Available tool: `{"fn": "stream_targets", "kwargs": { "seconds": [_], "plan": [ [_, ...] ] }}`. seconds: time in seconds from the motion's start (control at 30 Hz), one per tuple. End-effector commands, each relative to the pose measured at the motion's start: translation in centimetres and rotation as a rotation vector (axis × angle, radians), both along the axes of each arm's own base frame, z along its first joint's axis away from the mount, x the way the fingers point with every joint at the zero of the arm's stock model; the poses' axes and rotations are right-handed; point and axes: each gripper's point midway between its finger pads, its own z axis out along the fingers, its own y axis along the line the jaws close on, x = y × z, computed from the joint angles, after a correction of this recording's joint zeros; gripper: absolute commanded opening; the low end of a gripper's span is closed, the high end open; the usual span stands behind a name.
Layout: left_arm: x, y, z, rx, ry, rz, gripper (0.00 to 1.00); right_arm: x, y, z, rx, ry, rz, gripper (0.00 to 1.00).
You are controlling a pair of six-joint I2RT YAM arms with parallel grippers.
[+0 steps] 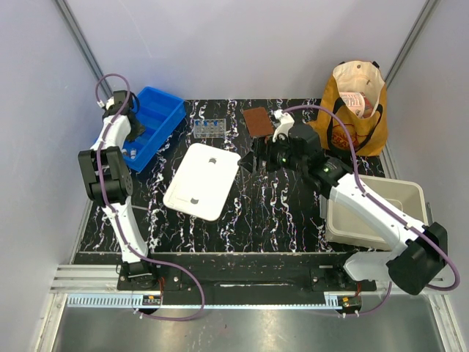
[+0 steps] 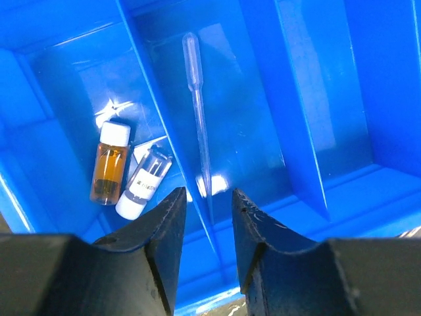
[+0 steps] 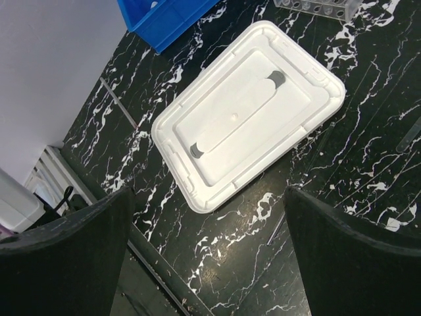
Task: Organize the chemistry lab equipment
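Observation:
My left gripper (image 2: pixel 208 197) hangs over the blue divided bin (image 2: pixel 316 79), jaws a little apart and empty. Below it, one compartment holds an amber vial (image 2: pixel 110 172) and a white-capped clear vial (image 2: pixel 145 184). The compartment beside it holds a clear plastic pipette (image 2: pixel 199 125). In the top view the left gripper (image 1: pixel 123 111) is over the bin (image 1: pixel 163 110). My right gripper (image 3: pixel 207 194) is wide open and empty above the table, beside a white lid (image 3: pixel 250 112). A clear plastic pipette (image 3: pixel 276 227) lies on the table below it. The clear rack with blue-capped tubes (image 1: pixel 208 129) stands behind the lid.
A white lid (image 1: pixel 203 180) lies flat mid-table. A brown pad (image 1: pixel 257 121) lies behind the right gripper (image 1: pixel 249 160). The tan tote bag (image 1: pixel 357 103) stands at the back right. A beige tub (image 1: pixel 410 192) sits at the right edge, under the right arm.

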Motion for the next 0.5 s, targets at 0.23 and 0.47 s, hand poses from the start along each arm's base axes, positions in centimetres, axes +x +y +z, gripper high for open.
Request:
{"fn": "stream_targets", "kwargs": {
  "seconds": [0.23, 0.47],
  "plan": [
    [-4.5, -4.8, 10.6, -0.042, -0.191, -0.199, 0.44, 2.2, -3.1, -2.6, -0.162, 0.080, -0.209, 0.94],
    [-10.8, -12.9, 12.7, -0.097, -0.254, -0.459, 0.45, 4.8, -5.5, -6.9, -0.379, 0.112, -0.339, 0.83]
  ]
}}
